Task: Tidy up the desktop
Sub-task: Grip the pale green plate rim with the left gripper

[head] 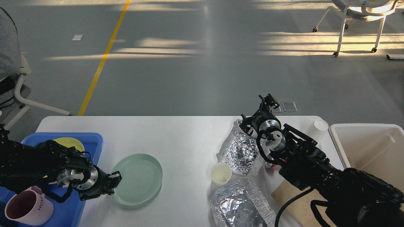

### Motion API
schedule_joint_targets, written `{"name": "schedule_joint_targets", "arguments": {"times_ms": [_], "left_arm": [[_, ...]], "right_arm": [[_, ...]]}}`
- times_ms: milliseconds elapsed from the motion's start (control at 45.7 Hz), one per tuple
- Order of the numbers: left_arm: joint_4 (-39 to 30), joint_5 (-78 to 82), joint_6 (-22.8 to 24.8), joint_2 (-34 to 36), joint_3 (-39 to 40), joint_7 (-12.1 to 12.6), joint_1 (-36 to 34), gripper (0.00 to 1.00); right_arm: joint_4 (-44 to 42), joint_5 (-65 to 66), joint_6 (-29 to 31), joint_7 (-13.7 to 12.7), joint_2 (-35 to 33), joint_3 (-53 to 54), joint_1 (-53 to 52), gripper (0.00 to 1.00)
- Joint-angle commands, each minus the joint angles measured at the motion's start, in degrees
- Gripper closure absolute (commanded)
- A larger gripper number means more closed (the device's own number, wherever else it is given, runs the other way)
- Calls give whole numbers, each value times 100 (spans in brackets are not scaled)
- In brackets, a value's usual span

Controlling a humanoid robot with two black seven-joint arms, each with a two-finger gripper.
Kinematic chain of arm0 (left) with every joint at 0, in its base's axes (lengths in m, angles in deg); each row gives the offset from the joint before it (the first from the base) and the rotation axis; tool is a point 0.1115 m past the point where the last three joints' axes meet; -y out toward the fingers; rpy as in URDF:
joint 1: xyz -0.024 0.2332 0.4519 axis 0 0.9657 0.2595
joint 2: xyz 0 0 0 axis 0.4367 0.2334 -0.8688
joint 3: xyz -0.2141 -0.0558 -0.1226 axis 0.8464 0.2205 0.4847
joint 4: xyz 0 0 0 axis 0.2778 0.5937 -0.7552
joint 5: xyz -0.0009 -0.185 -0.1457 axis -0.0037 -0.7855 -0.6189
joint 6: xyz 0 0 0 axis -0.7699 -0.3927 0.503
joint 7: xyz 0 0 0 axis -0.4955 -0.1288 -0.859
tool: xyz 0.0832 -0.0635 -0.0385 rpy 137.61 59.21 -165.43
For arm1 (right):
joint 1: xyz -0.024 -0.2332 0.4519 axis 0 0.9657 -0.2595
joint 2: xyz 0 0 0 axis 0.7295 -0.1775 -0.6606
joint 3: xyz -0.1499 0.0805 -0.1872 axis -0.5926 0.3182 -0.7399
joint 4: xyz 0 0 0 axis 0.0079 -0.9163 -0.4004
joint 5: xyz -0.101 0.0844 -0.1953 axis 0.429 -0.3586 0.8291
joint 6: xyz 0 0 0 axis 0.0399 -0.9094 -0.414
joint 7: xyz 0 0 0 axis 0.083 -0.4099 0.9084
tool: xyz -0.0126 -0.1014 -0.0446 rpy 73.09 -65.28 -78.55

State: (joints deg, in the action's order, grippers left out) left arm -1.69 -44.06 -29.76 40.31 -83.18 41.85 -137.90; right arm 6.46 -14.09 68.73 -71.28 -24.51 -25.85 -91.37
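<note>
Green plate (137,179) lies on the white desk (183,138) beside blue tray (91,138), its left rim pinched by left gripper (115,181) fingers; a level lift is advised; right gripper (266,102) is open.

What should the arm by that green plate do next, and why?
Probably close the left gripper on the green plate's near rim and lift it toward the blue tray. The fingers already sit at that rim, and the yellow plate lies there.

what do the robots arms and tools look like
Both arms are black and chunky, with a bare silver metal wrist ring behind each small black two-finger tool: left tool, right tool. Loose black cables loop around both wrists, and one hangs under the right forearm.
</note>
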Motion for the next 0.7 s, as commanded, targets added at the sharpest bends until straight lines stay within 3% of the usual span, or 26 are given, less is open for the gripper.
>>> {"name": "schedule_joint_targets", "arguments": {"times_ms": [0,678], "left_arm": [[-144,0,-5,32,-6,-1,-73,100],[-1304,26,109,506,-296,25,-1409,100]], "right_arm": [[0,2,0,0,0,0,4,0],[0,2,0,0,0,0,-4,0]]}}
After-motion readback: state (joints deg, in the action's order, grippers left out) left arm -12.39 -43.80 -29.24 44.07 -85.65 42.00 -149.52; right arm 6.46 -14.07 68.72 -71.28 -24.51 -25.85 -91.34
